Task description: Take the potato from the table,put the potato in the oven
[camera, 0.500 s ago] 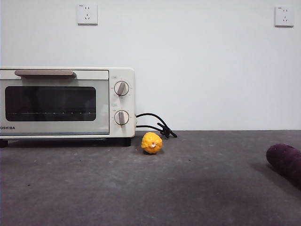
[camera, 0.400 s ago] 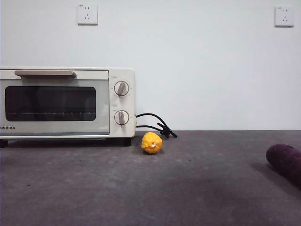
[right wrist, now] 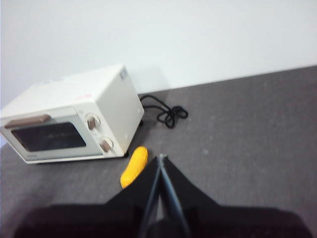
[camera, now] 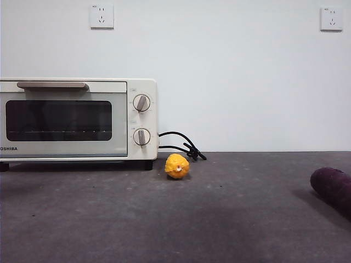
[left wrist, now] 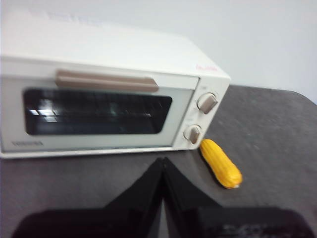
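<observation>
While both black grippers, left (left wrist: 163,166) and right (right wrist: 160,163), hang pressed together, a purple sweet potato shows on the dark grey desk (camera: 230,219); the cream-white boxy oven (camera: 77,118) stands shut at its back left.

The bench (camera: 230,219) is a dark grey matt surface, faintly mottled and a little rough. The oven (left wrist: 124,54) has a smooth cream-white shell with a soft satin sheen; its door (camera: 58,120) is dark glossy glass that catches reflections, under a brushed tan bar handle (camera: 52,85). Two dull grey knobs (camera: 141,103) sit at 3 o'clock of the door. The yellow cob (left wrist: 220,163) is bumpy and slightly shiny. The purple thing (camera: 332,186) looks matt and fuzzy. The cord (right wrist: 166,115) is black and smooth.
</observation>
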Robot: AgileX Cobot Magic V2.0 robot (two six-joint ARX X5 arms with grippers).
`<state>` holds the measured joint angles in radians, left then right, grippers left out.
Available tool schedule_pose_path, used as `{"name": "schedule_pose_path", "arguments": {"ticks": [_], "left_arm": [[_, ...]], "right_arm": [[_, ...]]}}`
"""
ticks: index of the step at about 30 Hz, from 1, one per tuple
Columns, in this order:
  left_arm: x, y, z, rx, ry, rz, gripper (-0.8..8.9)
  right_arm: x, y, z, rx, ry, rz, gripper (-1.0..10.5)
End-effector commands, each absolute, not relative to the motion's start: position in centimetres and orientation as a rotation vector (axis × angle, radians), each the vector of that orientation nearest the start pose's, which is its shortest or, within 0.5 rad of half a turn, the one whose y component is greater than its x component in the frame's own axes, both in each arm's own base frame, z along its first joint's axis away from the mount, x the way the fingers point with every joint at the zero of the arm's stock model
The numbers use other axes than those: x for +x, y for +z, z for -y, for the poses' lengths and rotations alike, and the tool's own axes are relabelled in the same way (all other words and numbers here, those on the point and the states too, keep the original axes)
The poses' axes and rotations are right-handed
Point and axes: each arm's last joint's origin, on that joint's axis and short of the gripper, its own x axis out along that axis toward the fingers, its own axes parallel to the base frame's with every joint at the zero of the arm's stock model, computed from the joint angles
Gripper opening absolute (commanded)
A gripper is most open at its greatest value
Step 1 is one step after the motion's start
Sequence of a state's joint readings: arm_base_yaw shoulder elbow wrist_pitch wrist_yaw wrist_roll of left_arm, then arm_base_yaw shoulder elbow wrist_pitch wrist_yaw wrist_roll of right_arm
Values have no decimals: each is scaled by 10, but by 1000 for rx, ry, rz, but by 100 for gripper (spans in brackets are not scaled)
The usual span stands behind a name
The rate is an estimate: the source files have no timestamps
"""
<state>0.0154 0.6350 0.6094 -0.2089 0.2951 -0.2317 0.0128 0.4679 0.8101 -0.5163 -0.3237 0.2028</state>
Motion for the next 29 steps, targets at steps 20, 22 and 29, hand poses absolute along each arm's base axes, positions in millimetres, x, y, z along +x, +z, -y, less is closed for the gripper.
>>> {"name": "schedule_pose_path", "arguments": {"ticks": [20,22,29], "left_arm": [[269,356,1,-385,-320,-496,-5],[282,357,-4,-406,-345,-523,-5],[326,344,-20,-495,-349,-626,-5]], "right_arm": [[144,348,-21,345,656,-592,1],[144,348,-21,355,687,-596,1],[144,347,-22,363,703,-604,1]]}}
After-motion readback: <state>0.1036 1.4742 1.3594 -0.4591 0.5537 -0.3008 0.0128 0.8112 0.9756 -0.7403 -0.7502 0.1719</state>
